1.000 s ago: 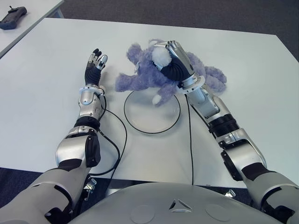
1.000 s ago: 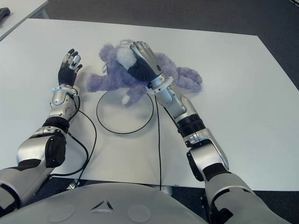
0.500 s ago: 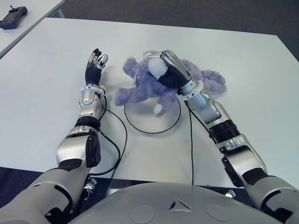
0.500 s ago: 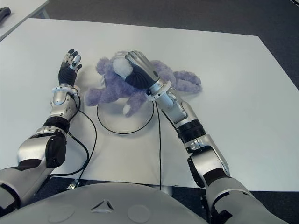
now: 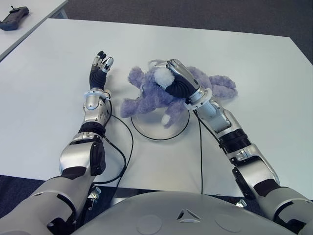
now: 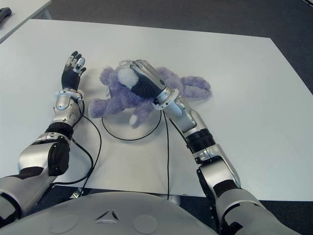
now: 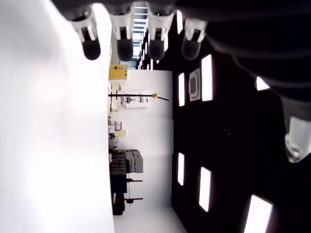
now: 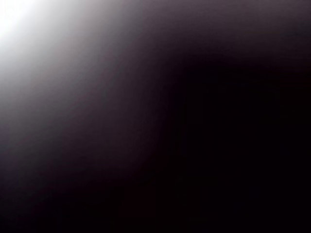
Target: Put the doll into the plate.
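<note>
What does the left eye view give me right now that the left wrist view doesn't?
Only the left eye view shows the purple doll lying across the far rim of the plate, with the right hand closed over it, and a remote on the neighbouring table. Only the left wrist view shows the room beyond: ceiling lights and furniture. Both show the left hand, its fingers spread and empty, beside the white table.

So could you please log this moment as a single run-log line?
right hand: shut on purple plush doll | doll: partly over plate, far side | left hand: open, idle left of doll
</note>
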